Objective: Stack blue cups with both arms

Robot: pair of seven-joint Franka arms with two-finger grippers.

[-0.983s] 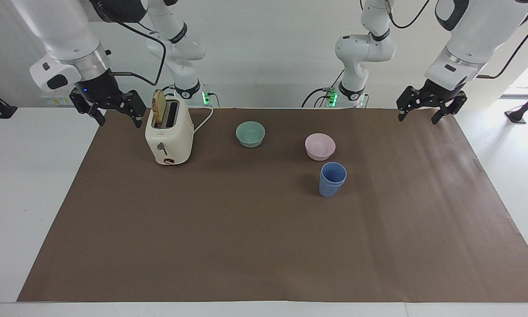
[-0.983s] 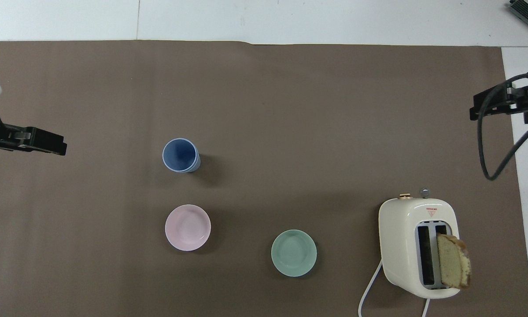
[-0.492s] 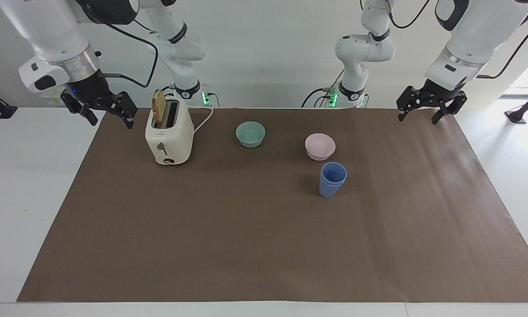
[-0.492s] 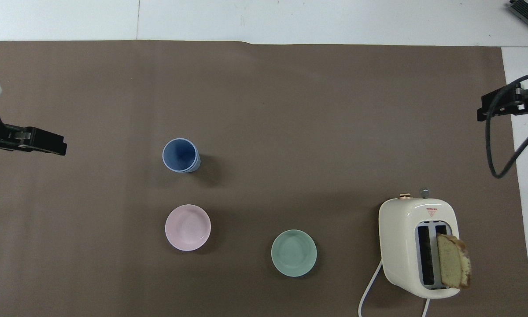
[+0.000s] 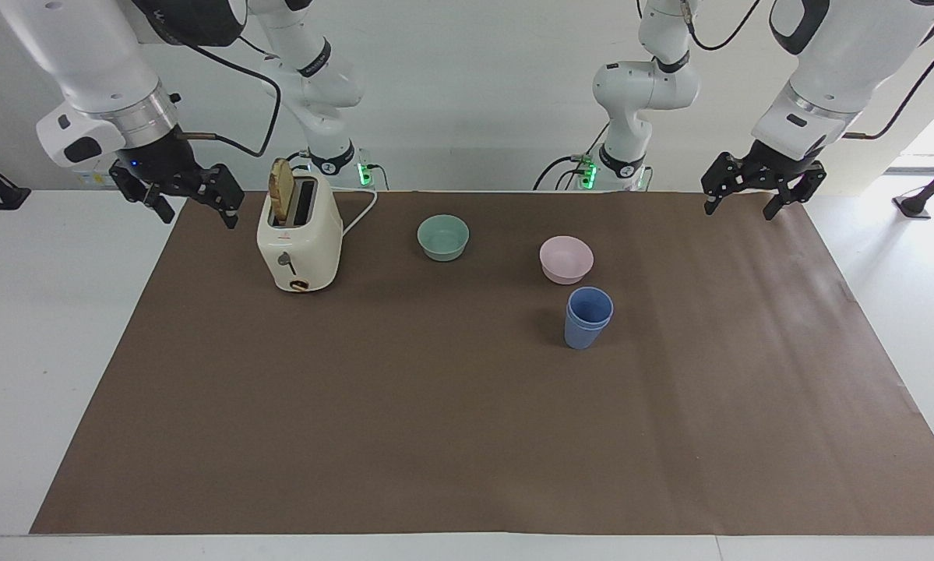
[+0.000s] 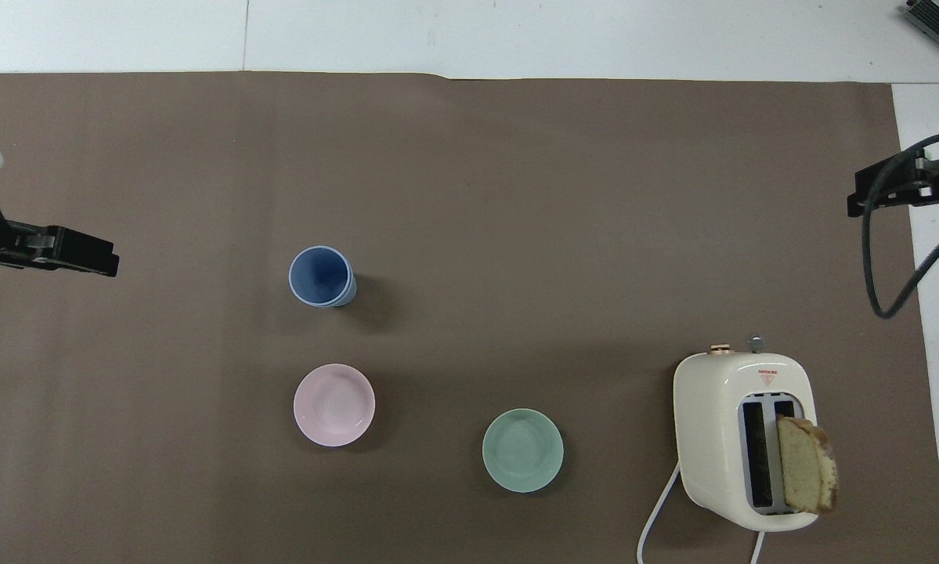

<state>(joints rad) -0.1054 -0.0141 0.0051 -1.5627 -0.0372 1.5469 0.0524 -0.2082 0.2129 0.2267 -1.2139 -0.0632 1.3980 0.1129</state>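
The two blue cups (image 5: 588, 318) stand nested one in the other, upright on the brown mat (image 5: 467, 436), with both rims showing. From above the blue cups (image 6: 322, 276) show one dark opening. My left gripper (image 5: 739, 209) hangs open and empty over the mat at the left arm's end, well apart from the cups. In the overhead view the left gripper (image 6: 101, 258) shows edge-on. My right gripper (image 5: 199, 216) hangs open and empty over the mat's edge at the right arm's end, beside the toaster. The right gripper (image 6: 861, 205) shows partly in the overhead view.
A pale pink bowl (image 5: 566, 259) sits just nearer to the robots than the cups. A teal-green bowl (image 5: 443, 237) stands between it and a cream toaster (image 5: 299, 241), which holds a raised slice of bread (image 5: 281, 191). The toaster's cord (image 5: 360, 214) runs toward the robots.
My right gripper has moved slightly toward the right arm's end of the table. The left gripper and the cups have not moved.
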